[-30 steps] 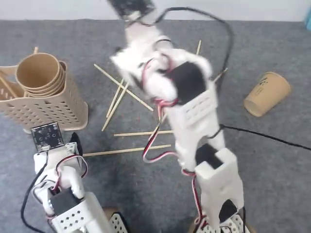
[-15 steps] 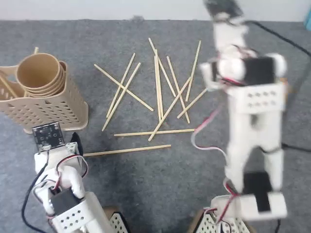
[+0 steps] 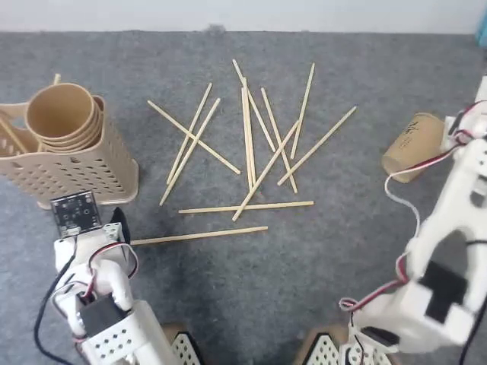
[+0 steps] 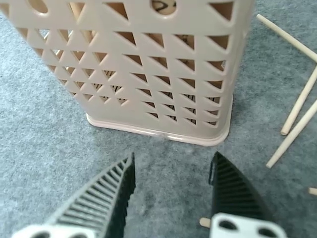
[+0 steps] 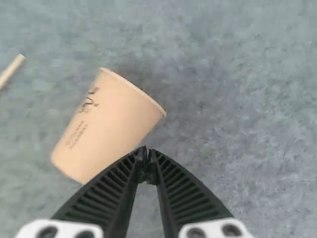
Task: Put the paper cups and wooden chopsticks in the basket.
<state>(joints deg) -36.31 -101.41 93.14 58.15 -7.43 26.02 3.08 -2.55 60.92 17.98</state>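
**Jaws shut and empty, tips at the fallen cup's flank**

Your right jaws are pressed together tip to tip and hold nothing. In the right wrist view their joined tips sit right at the side wall of the paper cup (image 5: 106, 126). Whether they touch it you cannot tell from here. The cup lies on its side straight ahead of the tips, and its long axis runs at a slant to the line along which the jaws would close, neither square across it nor in line with it. Which end is the mouth is not clear.

From above, the cup rests at the right edge of the surface (image 3: 228, 304), just beside your right arm (image 3: 449, 258). It is well apart from the scattered chopsticks (image 3: 251, 144) in the middle and farther again from the basket (image 3: 76, 171) on the left, which already carries stacked cups (image 3: 61, 114).

Your left jaws stand open and empty, facing the basket's wall close by. That makes the right arm much the nearer one to this cup.

As I judge it, you need the right jaws spread wider than the cup's body, and the wrist turned so the fingers straddle the cup squarely across its axis. Closing at the present slant risks rolling it away.
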